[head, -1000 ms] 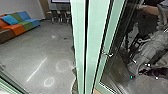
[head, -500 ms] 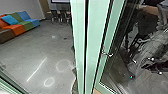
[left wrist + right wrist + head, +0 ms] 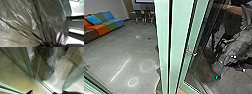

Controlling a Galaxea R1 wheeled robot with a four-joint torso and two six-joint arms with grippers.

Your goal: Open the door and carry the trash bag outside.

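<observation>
Head view: grey floor [image 3: 134, 37] spreads beside a pale green post [image 3: 164, 40]; on the right is a green-framed glass door [image 3: 191, 88], at the far left a multicoloured sofa [image 3: 102, 28]. My left gripper [image 3: 46, 45] grips the trash bag [image 3: 25, 21] at its bunched pleats; my right gripper's [image 3: 43, 92] state I cannot tell. Smallest is the metal door handle [image 3: 191, 53].

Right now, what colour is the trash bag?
Dark brownish grey with shiny pale highlights; the trash bag shows best in the left wrist view.
</observation>
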